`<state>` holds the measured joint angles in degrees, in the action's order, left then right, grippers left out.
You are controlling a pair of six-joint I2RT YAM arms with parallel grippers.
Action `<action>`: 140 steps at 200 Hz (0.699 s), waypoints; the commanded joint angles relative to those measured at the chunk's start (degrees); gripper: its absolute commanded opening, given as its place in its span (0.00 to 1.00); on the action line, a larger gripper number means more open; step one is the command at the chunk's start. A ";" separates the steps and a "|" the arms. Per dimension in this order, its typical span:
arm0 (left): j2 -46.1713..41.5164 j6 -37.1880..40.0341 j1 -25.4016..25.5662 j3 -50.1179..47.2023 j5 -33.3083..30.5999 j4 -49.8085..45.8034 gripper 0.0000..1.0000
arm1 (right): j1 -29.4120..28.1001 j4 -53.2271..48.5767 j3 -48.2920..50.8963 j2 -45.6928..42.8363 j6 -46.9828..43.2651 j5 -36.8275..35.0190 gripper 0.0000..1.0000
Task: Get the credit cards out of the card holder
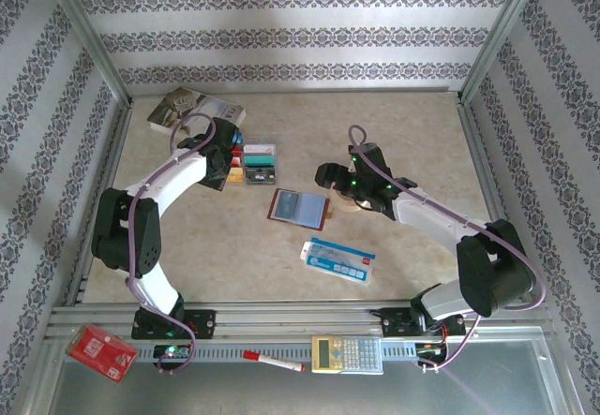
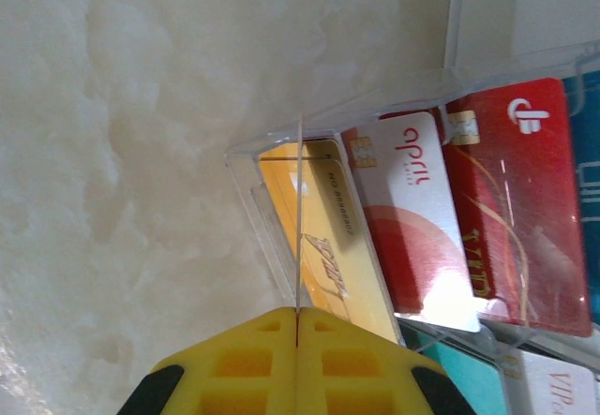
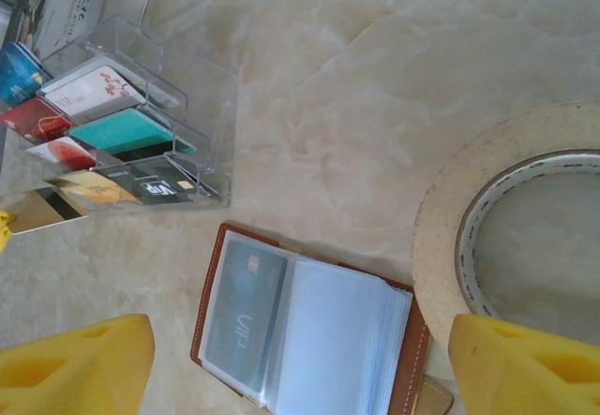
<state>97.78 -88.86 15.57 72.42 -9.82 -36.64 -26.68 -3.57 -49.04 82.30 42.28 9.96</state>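
Observation:
The card holder (image 1: 300, 207) (image 3: 309, 340) lies open on the table, brown leather with clear sleeves. A grey-blue credit card (image 3: 242, 312) marked VIP sits in its left sleeve. My right gripper (image 1: 326, 175) (image 3: 300, 377) hovers open above the holder, touching nothing. My left gripper (image 1: 228, 167) (image 2: 298, 317) is shut on a thin gold, shiny card (image 2: 298, 209) (image 3: 37, 207), seen edge-on, over the near slot of a clear acrylic organiser (image 1: 255, 162) (image 2: 272, 246). Yellow (image 2: 328, 237), white-and-red (image 2: 412, 218), red (image 2: 520, 200) and teal (image 2: 459, 373) cards lie in that organiser.
A tape roll (image 1: 352, 200) (image 3: 506, 218) lies right beside the holder. A blue-and-white packet (image 1: 337, 260) lies nearer the front, and a book (image 1: 195, 111) at the back left. On the front rail are a red packet (image 1: 101, 351), a pen (image 1: 274, 362) and a calculator (image 1: 347, 354).

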 commanded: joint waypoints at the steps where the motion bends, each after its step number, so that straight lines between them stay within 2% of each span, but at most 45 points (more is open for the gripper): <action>1: 0.72 -4.13 1.25 1.76 -2.57 -0.18 0.00 | 0.75 0.23 0.05 -0.56 0.67 0.15 0.83; 66: 0.13 -17.43 3.24 -0.65 -3.82 -0.06 0.00 | 1.62 0.23 0.56 -0.84 1.88 0.68 0.83; 140: 3.71 -21.52 4.81 3.13 -7.40 -4.22 0.00 | 2.50 0.37 0.95 -0.55 1.79 1.58 0.83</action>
<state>99.72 -107.46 19.42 73.47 -14.11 -37.04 -25.10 -3.57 -48.99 82.28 43.57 10.66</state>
